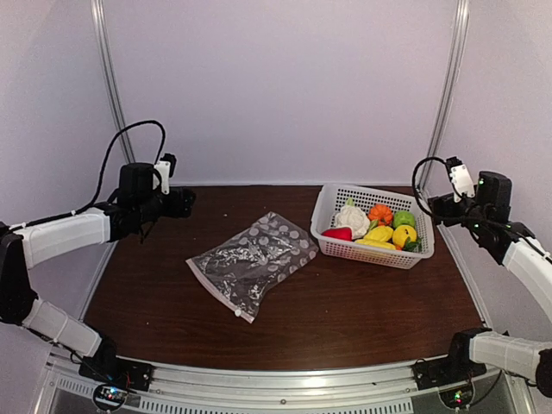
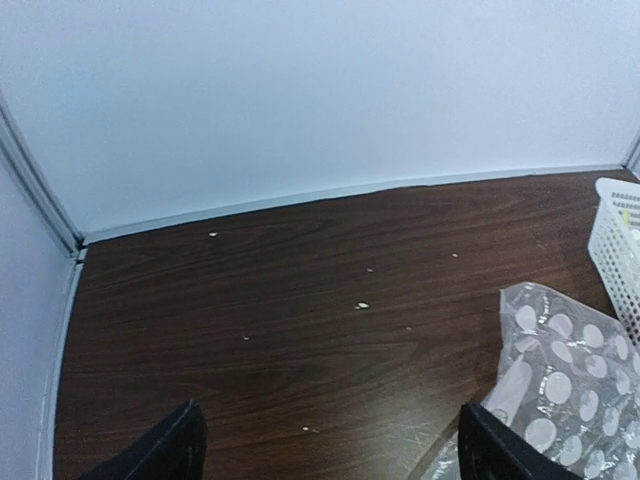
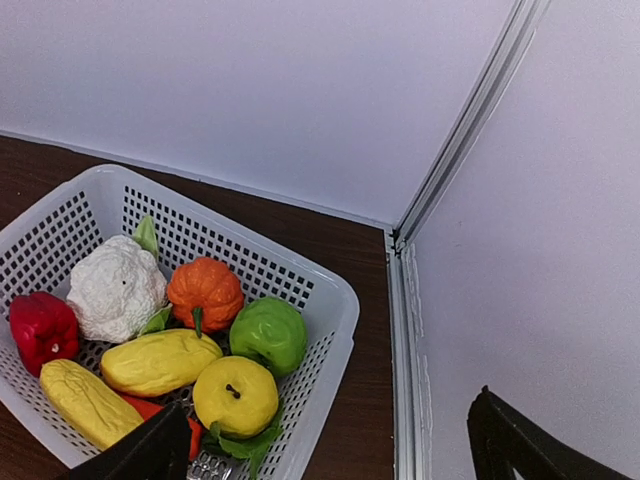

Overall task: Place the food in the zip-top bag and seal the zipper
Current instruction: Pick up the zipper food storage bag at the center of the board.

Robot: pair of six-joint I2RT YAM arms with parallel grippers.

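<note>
The zip-top bag (image 1: pixel 252 260) lies flat and empty mid-table; its small white slider tab (image 1: pixel 236 313) sits at the near edge. The bag's corner shows in the left wrist view (image 2: pixel 565 385). The food sits in the white basket (image 1: pixel 332 248): white cauliflower (image 3: pixel 115 288), orange pumpkin (image 3: pixel 204 290), green apple (image 3: pixel 268 334), yellow lemons (image 3: pixel 235 396), red pepper (image 3: pixel 40 328), with an orange piece (image 3: pixel 145 406) mostly hidden beneath. My left gripper (image 1: pixel 183 203) is open and empty, raised at the far left. My right gripper (image 1: pixel 431 207) is open and empty, raised beside the basket's right end.
White enclosure walls stand behind and at both sides, with a metal corner post (image 3: pixel 455 130) close to the basket's right. Small white crumbs (image 2: pixel 361 305) dot the brown table (image 1: pixel 345 306). The basket rim (image 3: pixel 335 300) lies below and to the left of the right gripper.
</note>
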